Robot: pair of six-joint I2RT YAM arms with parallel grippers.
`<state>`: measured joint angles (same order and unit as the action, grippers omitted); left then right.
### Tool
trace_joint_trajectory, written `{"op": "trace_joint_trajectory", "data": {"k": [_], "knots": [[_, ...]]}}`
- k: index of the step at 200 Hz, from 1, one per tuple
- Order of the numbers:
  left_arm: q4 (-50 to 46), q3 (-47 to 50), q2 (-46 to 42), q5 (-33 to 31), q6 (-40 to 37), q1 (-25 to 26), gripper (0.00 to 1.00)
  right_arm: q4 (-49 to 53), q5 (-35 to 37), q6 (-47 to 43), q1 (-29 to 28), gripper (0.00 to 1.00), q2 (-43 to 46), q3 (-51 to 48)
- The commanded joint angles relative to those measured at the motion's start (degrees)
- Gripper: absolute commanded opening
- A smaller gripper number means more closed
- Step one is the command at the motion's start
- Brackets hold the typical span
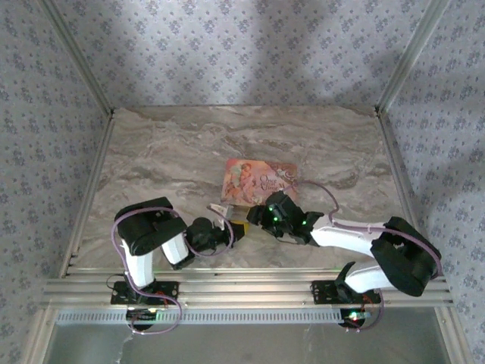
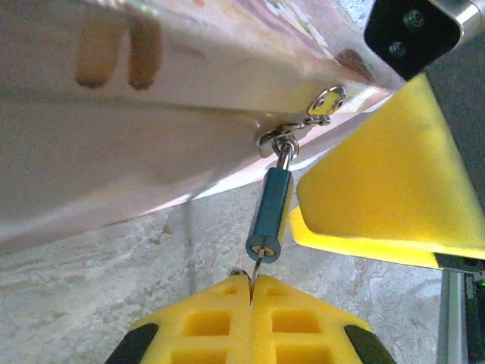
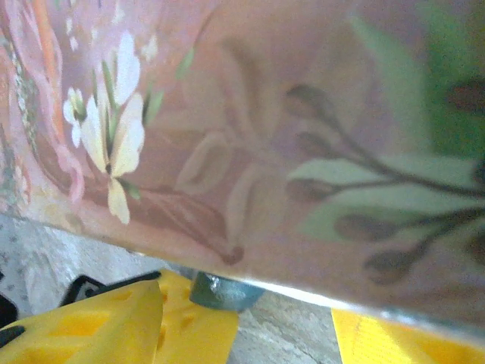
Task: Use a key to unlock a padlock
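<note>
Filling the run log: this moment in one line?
left gripper shut on key | key at padlock keyhole | right gripper open around padlock | padlock clipped to box

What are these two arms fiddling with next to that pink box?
They are working on a tiny teal padlock that hangs from a metal clasp on the pink box. The left gripper is pinched shut on a thin key, whose tip sits in the keyhole at the padlock's bottom. The right gripper is open, with its yellow fingers on either side of the padlock rather than clamping it. The padlock has not come off the clasp.
</note>
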<state>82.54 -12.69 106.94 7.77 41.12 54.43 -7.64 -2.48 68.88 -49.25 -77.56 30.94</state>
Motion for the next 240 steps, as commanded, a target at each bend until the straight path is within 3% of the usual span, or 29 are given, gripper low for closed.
{"op": "trace_joint_trajectory", "data": {"k": [1,82,97,126,181,222,240], "knots": [[-3.2,0.0,0.2,-1.0,2.5,0.8,0.00,-5.9,4.2,3.7,-0.7,0.60,0.6,-1.0],[-4.9,-1.5,-3.3,-0.1,2.7,2.1,0.00,-5.1,2.7,6.4,-2.2,0.53,-4.0,0.8],[-6.8,-1.5,-4.8,-0.9,1.1,2.8,0.00,-4.6,3.2,6.5,-2.5,0.46,-4.2,0.7],[-13.0,-1.9,-8.5,-4.6,-4.5,5.1,0.00,-3.5,3.3,6.8,-2.6,0.22,-4.1,0.9],[-23.1,-4.1,-12.6,-7.3,-12.0,6.1,0.00,-0.2,1.8,6.9,-2.6,0.00,-3.9,1.2],[-38.9,-8.0,-18.6,-12.2,-22.1,8.5,0.00,3.5,0.4,6.1,-2.7,0.00,-3.9,2.9],[-40.4,-7.5,-21.0,-14.4,-25.4,8.8,0.00,4.8,0.1,6.1,-2.9,0.00,-4.0,3.5]]}}
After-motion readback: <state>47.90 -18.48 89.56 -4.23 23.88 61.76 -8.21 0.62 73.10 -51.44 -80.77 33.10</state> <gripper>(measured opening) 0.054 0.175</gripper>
